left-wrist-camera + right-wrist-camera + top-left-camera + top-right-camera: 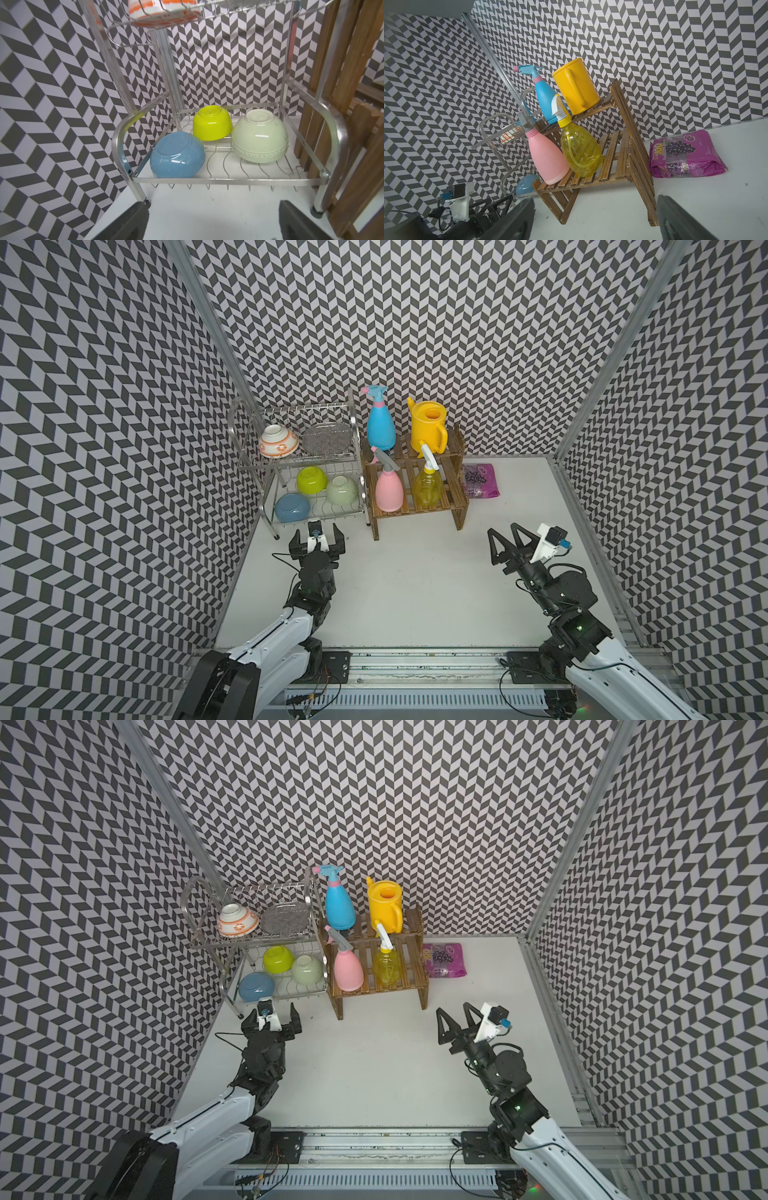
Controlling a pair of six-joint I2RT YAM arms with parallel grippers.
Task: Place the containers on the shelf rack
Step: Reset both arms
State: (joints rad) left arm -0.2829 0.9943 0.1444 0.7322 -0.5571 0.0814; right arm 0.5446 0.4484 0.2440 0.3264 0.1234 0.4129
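All the containers stand on the dark wooden shelf rack at the back of the table. On its upper tier are the blue spray bottle and the yellow watering can. The pink spray bottle and the translucent yellow one share the lower tier; the right wrist view shows them too, pink, yellow. My left gripper is open and empty in front of the wire rack. My right gripper is open and empty, short of the shelf's right front corner.
A silver wire dish rack stands left of the shelf, touching it, with blue, lime and pale green bowls below and an orange-patterned bowl above. A purple packet lies right of the shelf. Patterned walls enclose three sides.
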